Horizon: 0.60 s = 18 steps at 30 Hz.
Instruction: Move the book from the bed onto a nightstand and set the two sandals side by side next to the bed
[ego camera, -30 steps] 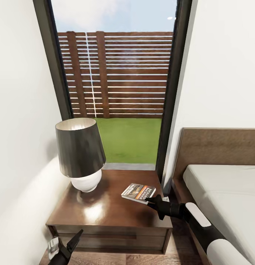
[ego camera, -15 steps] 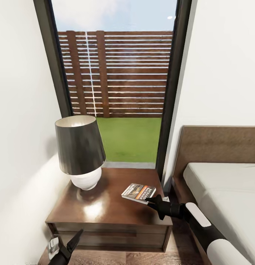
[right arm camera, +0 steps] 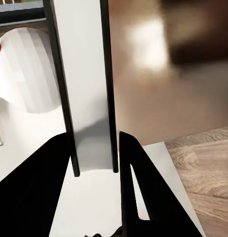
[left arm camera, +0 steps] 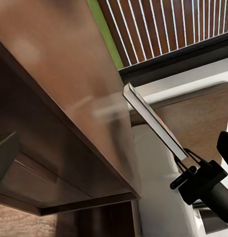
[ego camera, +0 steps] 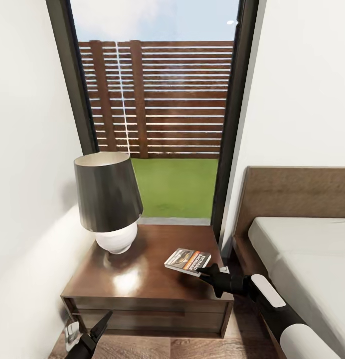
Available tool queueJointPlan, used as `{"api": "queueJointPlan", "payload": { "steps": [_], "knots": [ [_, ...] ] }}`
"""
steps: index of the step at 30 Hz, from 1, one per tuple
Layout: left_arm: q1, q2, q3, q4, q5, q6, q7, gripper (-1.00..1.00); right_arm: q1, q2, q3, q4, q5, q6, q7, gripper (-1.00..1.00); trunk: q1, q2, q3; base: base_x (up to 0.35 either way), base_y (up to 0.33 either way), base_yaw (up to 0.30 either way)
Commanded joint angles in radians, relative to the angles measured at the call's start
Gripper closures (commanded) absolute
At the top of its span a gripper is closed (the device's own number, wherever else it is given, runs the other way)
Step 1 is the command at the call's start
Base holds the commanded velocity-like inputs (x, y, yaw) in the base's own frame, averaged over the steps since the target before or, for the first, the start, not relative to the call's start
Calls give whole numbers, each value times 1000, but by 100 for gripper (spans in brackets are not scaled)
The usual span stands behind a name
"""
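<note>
The book (ego camera: 188,261) was clamped by its near edge in the right gripper (ego camera: 208,273) — held over the nightstand (ego camera: 142,284), probably for release; the left gripper (ego camera: 87,333) hung wide open, empty.

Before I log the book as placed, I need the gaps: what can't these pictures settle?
- Whether the book rests fully on the nightstand: the right gripper covers its near corner, head view.
- Left gripper: cut by the bottom edge.
- Cover lettering: too small.
</note>
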Motion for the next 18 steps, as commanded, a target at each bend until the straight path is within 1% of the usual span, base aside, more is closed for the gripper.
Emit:
{"api": "queueJointPlan", "payload": {
  "steps": [1,12,18],
  "knots": [
    [0,1,-2,-1,11,10,-2,-100,0,-1,3,-2,-12,0,-9,100,0,0,-1,0,0,0],
    [0,1,-1,-1,11,10,-2,-100,0,0,3,-5,-12,0,-9,100,0,0,-1,0,0,0],
    [0,1,10,0,11,10,-2,-100,0,1,3,-7,-12,0,-9,100,0,0,-1,0,0,0]
  ]
}}
